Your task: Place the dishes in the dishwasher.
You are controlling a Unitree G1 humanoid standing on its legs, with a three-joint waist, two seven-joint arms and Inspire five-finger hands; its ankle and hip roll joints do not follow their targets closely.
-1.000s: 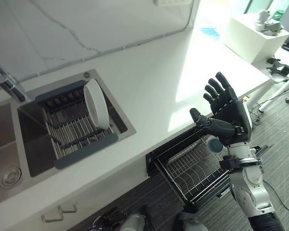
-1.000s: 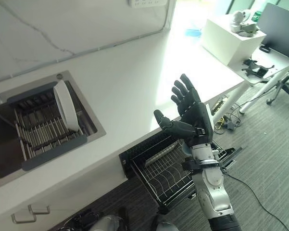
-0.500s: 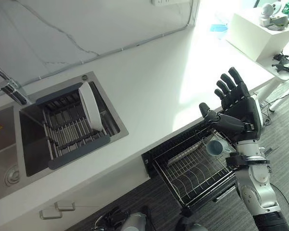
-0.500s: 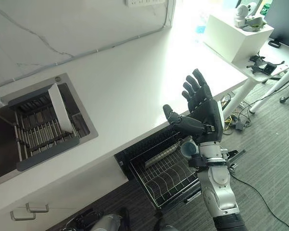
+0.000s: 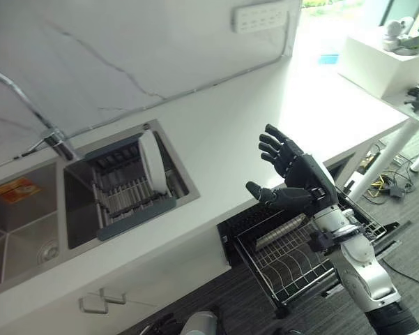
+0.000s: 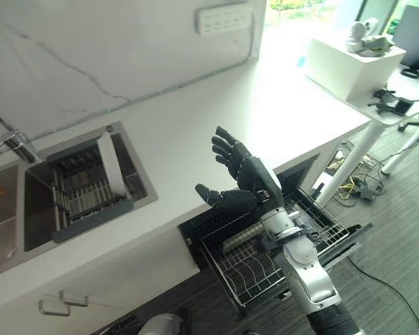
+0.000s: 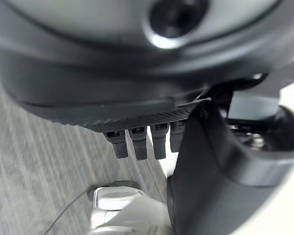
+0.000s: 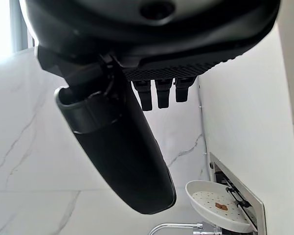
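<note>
A white plate (image 5: 153, 162) stands on edge in the dark drying rack (image 5: 129, 202) set in the sink's right basin; the right wrist view shows this plate (image 8: 217, 205) past my thumb. My right hand (image 5: 296, 178) is open, fingers spread and palm turned toward the sink. It hovers in the air at the counter's front edge, well to the right of the plate and holding nothing. Below it the dishwasher's wire rack (image 5: 293, 262) is pulled out. My left hand (image 7: 137, 142) hangs open over grey floor with nothing in it.
White counter (image 5: 223, 132) runs between the sink and the dishwasher. A faucet (image 5: 52, 136) stands behind the left basin (image 5: 21, 223). A socket strip (image 5: 261, 15) is on the marble wall. A white table (image 5: 387, 63) and office gear stand far right.
The camera has swung, shifting the whole scene rightward. My right hand has moved left from over the pulled-out rack toward the counter edge, nearer the sink, still open.
</note>
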